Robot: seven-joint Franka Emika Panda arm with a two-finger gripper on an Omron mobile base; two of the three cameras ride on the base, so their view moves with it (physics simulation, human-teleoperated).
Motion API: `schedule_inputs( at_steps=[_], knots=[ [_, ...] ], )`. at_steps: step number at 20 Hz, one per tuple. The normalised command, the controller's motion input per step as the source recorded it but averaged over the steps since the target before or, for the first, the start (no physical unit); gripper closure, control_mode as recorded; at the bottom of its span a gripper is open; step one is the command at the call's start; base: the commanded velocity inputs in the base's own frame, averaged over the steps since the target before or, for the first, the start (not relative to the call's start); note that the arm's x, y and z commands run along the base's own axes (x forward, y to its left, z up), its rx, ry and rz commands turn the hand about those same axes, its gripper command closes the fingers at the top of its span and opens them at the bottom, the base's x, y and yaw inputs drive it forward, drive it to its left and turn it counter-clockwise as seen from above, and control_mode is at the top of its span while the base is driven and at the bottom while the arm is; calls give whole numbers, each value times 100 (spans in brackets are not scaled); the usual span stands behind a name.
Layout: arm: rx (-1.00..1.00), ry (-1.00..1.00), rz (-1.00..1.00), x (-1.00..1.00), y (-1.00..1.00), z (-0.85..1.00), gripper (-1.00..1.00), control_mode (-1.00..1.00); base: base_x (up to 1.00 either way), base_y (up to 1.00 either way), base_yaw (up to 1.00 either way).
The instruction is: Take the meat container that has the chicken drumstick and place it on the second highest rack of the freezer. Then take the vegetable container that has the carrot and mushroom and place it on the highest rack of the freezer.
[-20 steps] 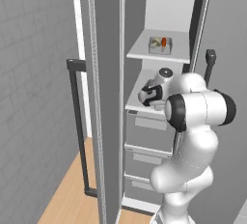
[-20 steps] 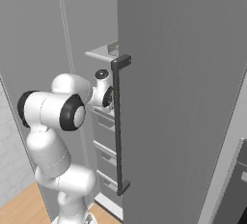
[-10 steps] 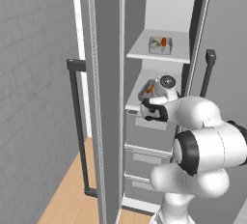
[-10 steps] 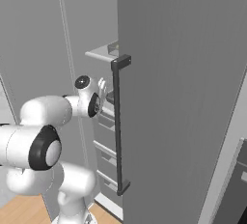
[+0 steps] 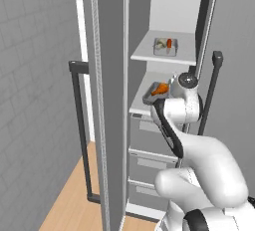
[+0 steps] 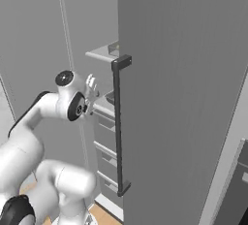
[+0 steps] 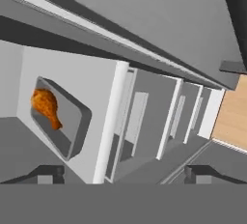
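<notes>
Orange-brown and glossy, the drumstick (image 7: 46,107) lies in a shallow grey tray (image 7: 72,131), thick end toward one corner and narrow tip pointing along the tray floor. From my left base view I see that tray (image 5: 151,95) sitting on the second shelf (image 5: 142,106) of the freezer (image 5: 110,100), near its front edge, with the drumstick (image 5: 159,89) in it. One shelf up, on the top rack (image 5: 164,55), stands a second tray (image 5: 163,47) with the carrot (image 5: 169,43) at its right side and something pale beside it that I take for the mushroom (image 5: 160,45), though it is too small for me to be sure.

My end effector (image 7: 124,175) is spread wide, its two dark tips far apart at the bottom of the hand view, and nothing is between them. It is clear of the drumstick tray, which lies off to one side in that view, with the grey drawer fronts (image 7: 144,121) ahead.

Against the frame a second ago, the arm has swung: the big shoulder joint that then blocked the middle of the left base view has dropped low, and the wrist now stands beside the second shelf. Both trays sit where they were. The jaws were already about this wide.
</notes>
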Motion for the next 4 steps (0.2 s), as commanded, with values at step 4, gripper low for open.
schedule_inputs(
  at_steps=[4],
  knots=[
    [-8, 6, 13, -100, 6, 28, -100, -100, 0, 0, 0]
  ],
)
